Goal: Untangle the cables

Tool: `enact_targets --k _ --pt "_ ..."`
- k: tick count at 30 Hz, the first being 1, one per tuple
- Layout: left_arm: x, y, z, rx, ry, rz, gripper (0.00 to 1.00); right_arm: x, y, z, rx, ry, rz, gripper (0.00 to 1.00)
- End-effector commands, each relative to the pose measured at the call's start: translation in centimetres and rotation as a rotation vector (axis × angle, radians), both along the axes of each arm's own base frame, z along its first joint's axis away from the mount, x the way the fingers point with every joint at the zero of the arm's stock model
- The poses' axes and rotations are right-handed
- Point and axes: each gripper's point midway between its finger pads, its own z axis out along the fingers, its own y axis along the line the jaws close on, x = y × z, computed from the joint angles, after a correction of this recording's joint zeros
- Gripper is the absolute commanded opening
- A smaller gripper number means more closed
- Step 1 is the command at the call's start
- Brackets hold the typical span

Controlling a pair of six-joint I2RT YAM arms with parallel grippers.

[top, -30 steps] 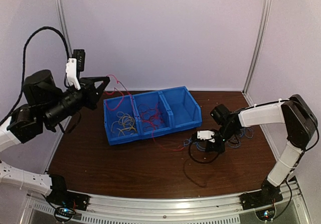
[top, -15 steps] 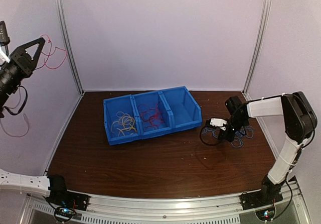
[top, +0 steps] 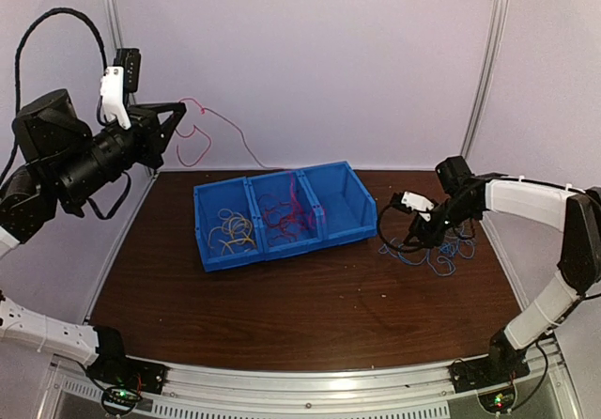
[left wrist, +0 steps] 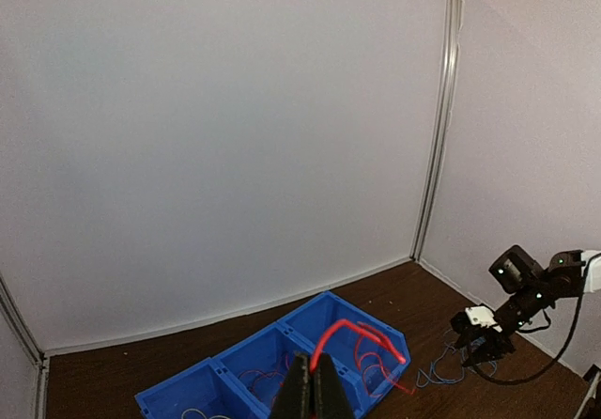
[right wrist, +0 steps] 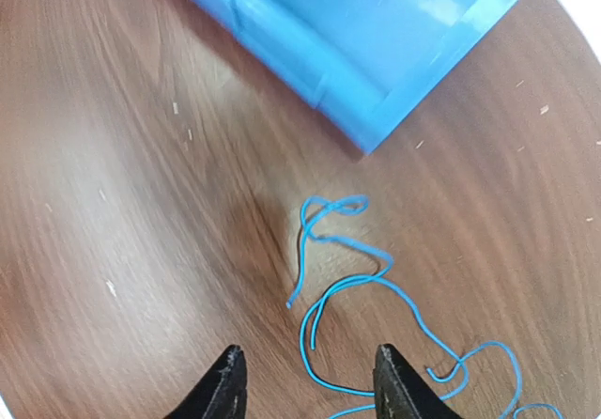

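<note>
Left gripper (top: 177,111) back near left wall (top: 56,24), red cable (left wrist: 349,323) trailing into bin (top: 282,248).

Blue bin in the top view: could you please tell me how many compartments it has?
3, side by side in the blue bin: the left compartment holds yellow cables, the middle compartment red cables, and the right compartment shows none from above.

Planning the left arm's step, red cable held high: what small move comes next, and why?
Probably move the left claw right, back over the bin: it is shut on a red cable that trails down into the middle compartment of the blue bin, among other red cables, so it seems not yet free.
</note>
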Motion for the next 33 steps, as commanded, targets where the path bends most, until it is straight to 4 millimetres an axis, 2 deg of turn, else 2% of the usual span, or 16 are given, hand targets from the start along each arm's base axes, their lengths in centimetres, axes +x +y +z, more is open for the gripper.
enact_targets --k 1,4,7,9,11,14,15,18,24,26,30,33 --pt "0.6 -2.2 0.5 -0.016 -0.037 -0.035 0.00 -0.1 1.2 4.3 0.125 -0.036 -0.038 0.51" --pt "1.7 -4.9 -0.1 -0.009 -0.013 -0.065 0.00 0.1 1.7 6.3 0.204 -0.063 -0.090 0.61" --pt "3.4 -8.6 -0.5 0.044 0.051 -0.098 0.00 0.0 2.3 7.7 0.273 -0.079 -0.098 0.67" --pt "4.7 -10.8 -1.0 0.077 0.070 -0.106 0.00 0.0 2.4 8.0 0.284 -0.083 -0.098 0.69" --pt "5.8 -11.7 -0.8 0.079 0.075 -0.107 0.00 0.0 2.2 7.7 0.282 -0.091 -0.104 0.69" --pt "7.9 -12.0 -0.6 0.067 0.093 -0.119 0.00 -0.1 2.0 6.8 0.292 -0.115 -0.118 0.70" --pt "8.7 -11.9 -0.8 0.059 0.103 -0.126 0.00 -0.5 1.9 5.9 0.292 -0.114 -0.120 0.70" --pt "11.0 -11.1 -1.5 0.016 0.141 -0.163 0.00 -0.7 1.6 5.0 0.277 -0.130 -0.115 0.70" --pt "13.1 -11.3 -2.1 -0.007 0.154 -0.233 0.00 -1.0 1.7 4.8 0.272 -0.130 -0.096 0.71" --pt "14.8 -11.3 -2.6 0.008 0.170 -0.211 0.00 -0.9 1.5 4.6 0.261 -0.136 -0.097 0.70" --pt "17.5 -10.3 -3.3 0.009 0.195 -0.152 0.00 -1.1 1.4 4.1 0.246 -0.125 -0.096 0.71" --pt "18.4 -9.6 -4.3 -0.001 0.208 -0.130 0.00 -1.3 1.3 4.1 0.245 -0.132 -0.094 0.70"
